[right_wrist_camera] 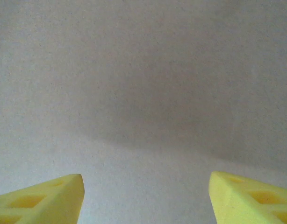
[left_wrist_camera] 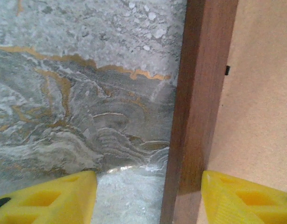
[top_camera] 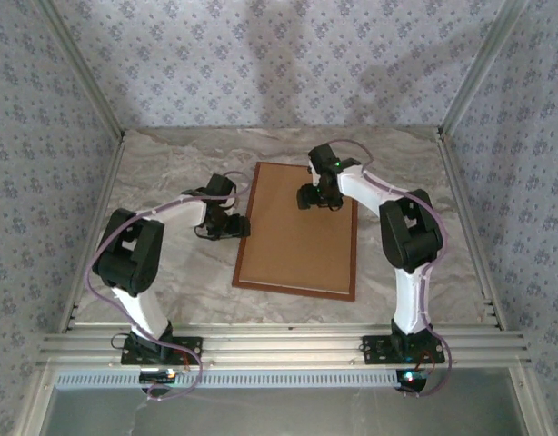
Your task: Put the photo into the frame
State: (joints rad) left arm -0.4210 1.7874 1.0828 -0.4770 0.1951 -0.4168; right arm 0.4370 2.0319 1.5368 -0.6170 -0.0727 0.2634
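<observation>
Lying flat at the centre of the top view, the frame (top_camera: 293, 291) shows its brown backing board (top_camera: 297, 232) (back side up on the marble table (top_camera: 184, 272)). The left gripper (left_wrist_camera: 149, 182) stands open astride the frame's left rail; the right gripper (right_wrist_camera: 146, 184) hovers open over the board's upper right.

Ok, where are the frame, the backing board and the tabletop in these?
frame (left_wrist_camera: 199, 93): left wrist view, on its wooden side moulding.
backing board (top_camera: 293, 241): top external view, on its bare middle.
tabletop (left_wrist_camera: 64, 93): left wrist view, on bare marble.

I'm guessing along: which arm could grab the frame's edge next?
Probably left: the left gripper straddles the frame's side rail, open. The right gripper hangs open over flat backing board.
</observation>
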